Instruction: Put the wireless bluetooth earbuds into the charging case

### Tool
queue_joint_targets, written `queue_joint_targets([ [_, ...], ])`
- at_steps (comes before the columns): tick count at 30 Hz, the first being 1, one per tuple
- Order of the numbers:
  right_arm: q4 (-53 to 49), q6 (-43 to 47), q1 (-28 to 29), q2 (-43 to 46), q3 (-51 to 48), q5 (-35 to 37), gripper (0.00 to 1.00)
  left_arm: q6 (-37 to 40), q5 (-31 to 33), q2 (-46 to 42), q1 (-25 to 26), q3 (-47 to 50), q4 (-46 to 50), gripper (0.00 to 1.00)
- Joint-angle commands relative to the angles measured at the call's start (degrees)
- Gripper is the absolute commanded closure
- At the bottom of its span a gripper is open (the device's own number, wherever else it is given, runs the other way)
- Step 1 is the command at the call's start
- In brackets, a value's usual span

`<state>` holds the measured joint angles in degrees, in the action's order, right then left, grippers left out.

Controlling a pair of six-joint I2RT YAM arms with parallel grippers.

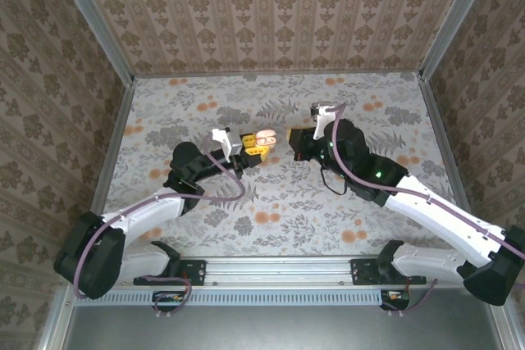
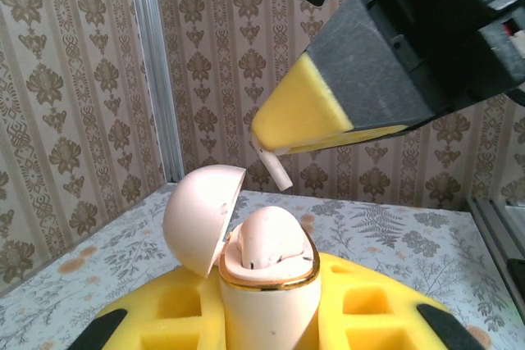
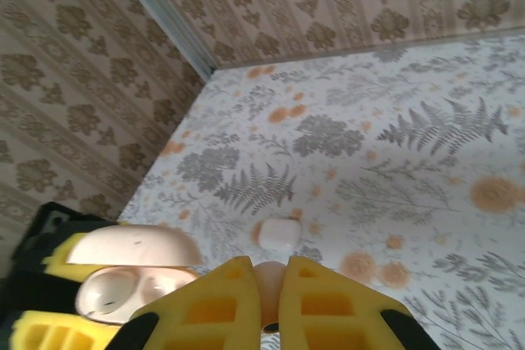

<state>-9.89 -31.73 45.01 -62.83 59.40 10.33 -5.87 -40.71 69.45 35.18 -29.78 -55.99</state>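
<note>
Yellow foam pads tip both tools. In the top view the left arm [image 1: 197, 174] bends at the elbow and reaches inward, and the left tool [image 1: 261, 143] is clamped on the charging case [image 1: 264, 135]. The right arm [image 1: 369, 165] stretches in from the other side, the right tool [image 1: 297, 138] just beside the case. A floral worktop [image 1: 271, 227] lies under them, boxed in by wallpapered walls [image 1: 271, 14].

In the left wrist view the left tool [image 2: 267, 321] grips the case [image 2: 267, 284] from both sides. The case stands upright, gold-rimmed mouth up, its lid [image 2: 201, 215] hinged open and leaning off to one side. The right tool [image 2: 279, 147] slants down just above the case, fingers pressed on an earbud [image 2: 275, 170]. The earbud's white stem angles down toward the mouth without touching it.

In the right wrist view the right tool [image 3: 271, 266] pinches the earbud [image 3: 269, 288] between nearly meeting fingers. The case [image 3: 123, 293] sits close beside them with its lid [image 3: 131, 247] raised. A small white rounded piece [image 3: 279, 233] lies on the worktop [image 3: 394, 161] near the case; I cannot tell what it is.
</note>
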Motion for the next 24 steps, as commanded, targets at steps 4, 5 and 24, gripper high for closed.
queue_joint_targets([
  [4,10.1,0.3,1.5,1.0,-1.6,-0.3,0.92,-1.6,0.7,1.0,1.0,-2.8,-4.0,1.00],
  [5,10.5,0.3,1.6,0.9,-1.6,-0.6,0.92,-1.6,0.8,1.0,1.1,-2.8,-4.1,1.00],
  [24,11.8,-1.3,2.3,-1.7,-2.3,-3.6,0.92,-2.1,0.9,0.9,1.3,-2.6,-4.3,1.00],
])
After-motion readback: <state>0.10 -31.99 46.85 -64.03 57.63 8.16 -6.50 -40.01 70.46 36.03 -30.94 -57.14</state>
